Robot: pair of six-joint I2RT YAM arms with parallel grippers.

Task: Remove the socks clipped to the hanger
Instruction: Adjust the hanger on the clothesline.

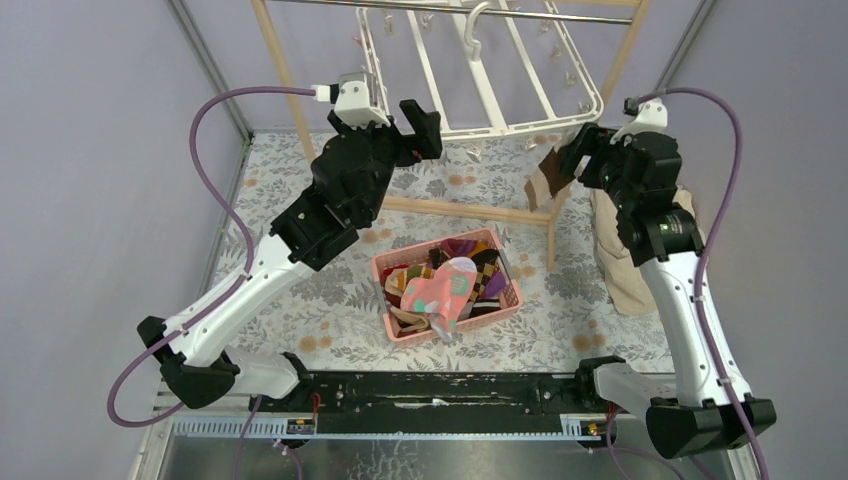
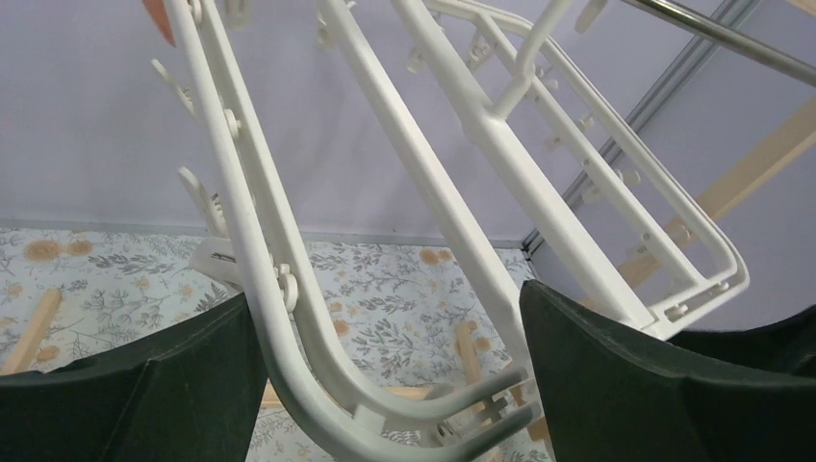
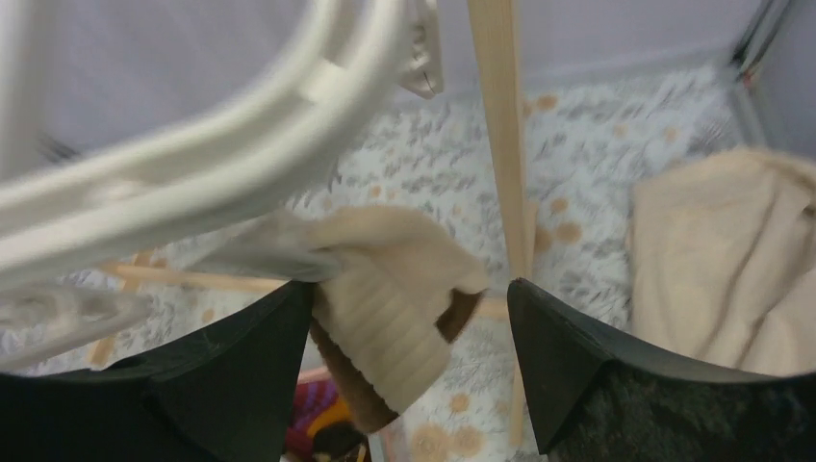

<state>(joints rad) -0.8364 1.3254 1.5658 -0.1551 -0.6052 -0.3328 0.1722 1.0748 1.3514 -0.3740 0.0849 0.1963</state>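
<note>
The left arm (image 1: 250,275) and right arm (image 1: 690,300) are wearing white shells between bulky black joint housings. Behind the dark fingers (image 2: 144,395), white camera mounts (image 1: 355,100) are sitting, each trailing a purple cable (image 1: 198,130) looping outward to black bases.

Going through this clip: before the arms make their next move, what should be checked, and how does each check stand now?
1. The right gripper is open, with the tan sock between its fingers: ok.
2. The tan sock is freed from the hanger: cannot tell, the attachment is blurred.
3. The left gripper is open, a hanger corner bar ungripped between its fingers: ok.
4. The basket is upright, with removed socks inside: ok.
5. The rest of the hanger is emptied: cannot tell.
</note>
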